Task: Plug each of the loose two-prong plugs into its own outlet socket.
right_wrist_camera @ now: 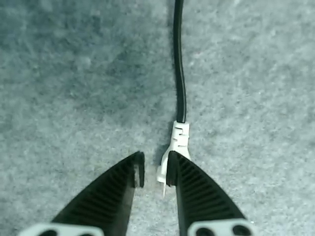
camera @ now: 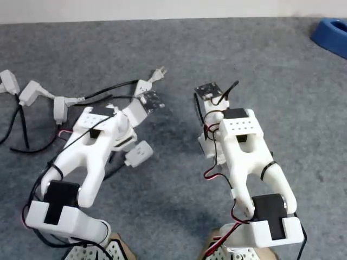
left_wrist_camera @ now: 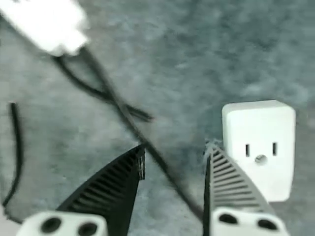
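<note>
My left gripper (left_wrist_camera: 175, 147) is open just above the grey carpet. A black cord (left_wrist_camera: 123, 110) runs between its fingers, which do not grip it. A white outlet socket (left_wrist_camera: 258, 147) lies face up close beside one finger; in the high view it rests next to the left arm (camera: 97, 141). A blurred white plug (left_wrist_camera: 49, 24) lies farther off. My right gripper (right_wrist_camera: 155, 156) is open by a narrow gap. A small white two-prong plug (right_wrist_camera: 178, 140) on a black cord (right_wrist_camera: 178, 59) lies with its prong end at one fingertip (right_wrist_camera: 171, 160).
Several white plugs and adaptors (camera: 30, 92) on black and white cords lie at the far left. Another two-prong plug (camera: 159, 72) lies ahead of the left arm. A blue container (camera: 331, 32) sits at the far right corner. Grey carpet (camera: 260, 65) covers the table.
</note>
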`<state>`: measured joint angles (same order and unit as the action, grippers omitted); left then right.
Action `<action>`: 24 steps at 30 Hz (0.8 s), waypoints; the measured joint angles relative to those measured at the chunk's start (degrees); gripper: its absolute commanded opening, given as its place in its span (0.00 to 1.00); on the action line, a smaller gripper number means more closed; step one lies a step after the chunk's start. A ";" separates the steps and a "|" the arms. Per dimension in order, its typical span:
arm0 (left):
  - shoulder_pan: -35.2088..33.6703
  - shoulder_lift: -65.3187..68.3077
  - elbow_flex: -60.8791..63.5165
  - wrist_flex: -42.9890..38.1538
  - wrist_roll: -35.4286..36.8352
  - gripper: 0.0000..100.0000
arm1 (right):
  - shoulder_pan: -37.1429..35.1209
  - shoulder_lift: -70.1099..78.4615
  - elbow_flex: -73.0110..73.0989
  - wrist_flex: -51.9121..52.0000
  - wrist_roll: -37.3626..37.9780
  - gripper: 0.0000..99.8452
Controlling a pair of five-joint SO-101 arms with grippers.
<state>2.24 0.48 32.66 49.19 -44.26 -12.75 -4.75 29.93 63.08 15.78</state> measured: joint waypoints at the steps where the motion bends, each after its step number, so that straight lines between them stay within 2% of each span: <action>1: 0.97 0.00 -0.09 0.97 0.18 0.17 | 0.00 0.00 0.00 0.00 0.00 0.09; 10: 6.33 -1.49 -0.53 8.53 0.26 0.15 | 0.00 0.00 0.18 0.00 0.00 0.09; 17: 15.03 -16.53 3.34 19.60 4.04 0.16 | 0.00 0.00 0.18 0.00 0.00 0.09; 21: 20.84 -26.11 12.66 20.75 6.51 0.16 | 0.00 0.00 0.18 0.00 0.00 0.09; 24: 21.27 -32.18 17.58 20.48 6.86 0.16 | 0.35 0.00 0.18 0.00 0.00 0.09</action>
<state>23.52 -31.69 50.24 69.67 -37.41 -12.40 -4.75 30.11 63.08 15.78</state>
